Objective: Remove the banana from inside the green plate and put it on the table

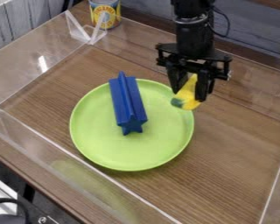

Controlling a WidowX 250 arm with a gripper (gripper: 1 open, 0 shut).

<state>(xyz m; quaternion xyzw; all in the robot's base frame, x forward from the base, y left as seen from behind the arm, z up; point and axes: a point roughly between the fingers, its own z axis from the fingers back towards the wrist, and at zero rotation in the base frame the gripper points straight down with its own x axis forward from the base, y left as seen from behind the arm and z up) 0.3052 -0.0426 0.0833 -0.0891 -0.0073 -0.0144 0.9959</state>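
The small yellow banana [185,96] with its green tip hangs just above the right rim of the lime-green plate [108,144]. My black gripper [191,88] points down and is shut on the banana, its fingers pinching it from both sides. The banana's lower end shows below the fingers, clear of the plate's surface. The plate lies on the dark wood-grain table [241,144], a little left of centre.
A blue star-profiled block [127,103] lies in the plate's left half. Clear acrylic walls [31,48] border the table. A yellow and white cup [102,13] stands beyond the back wall at the top left. Bare wood lies right of the plate.
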